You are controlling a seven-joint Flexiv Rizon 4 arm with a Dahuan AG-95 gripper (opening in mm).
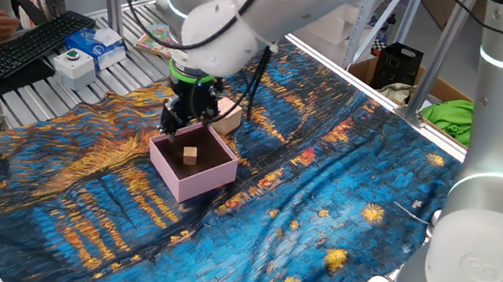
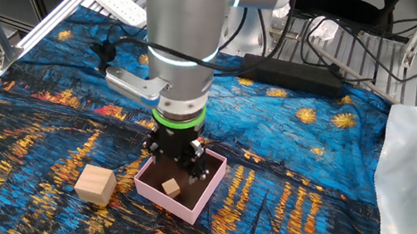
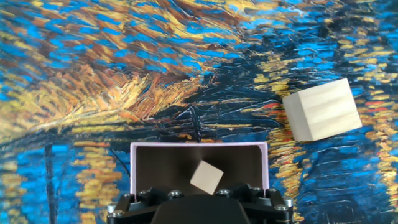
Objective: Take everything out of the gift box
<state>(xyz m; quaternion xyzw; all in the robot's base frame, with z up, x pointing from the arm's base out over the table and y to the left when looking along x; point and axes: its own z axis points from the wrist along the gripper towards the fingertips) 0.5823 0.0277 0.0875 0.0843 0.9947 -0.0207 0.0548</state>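
Left to right in the other fixed view: big block (image 2: pixel 96 184) sits on the painted cloth (image 2: pixel 43 135), already out, near the pink box (image 2: pixel 185 205) but not touching it. Small cube (image 2: pixel 171 187) is inside the box on the dark floor, tilted against the walls' lines in the hand view. Gripper (image 2: pixel 189 155) hangs point-down over the box's far part, fingers spread, holding nothing.

Cube looks like plain wood: light, rigid, not fragile, faces smooth but grippable. Best pinched across two opposite flat faces, fingers turned square to them. Box is light cardboard, so it may shift if nudged.
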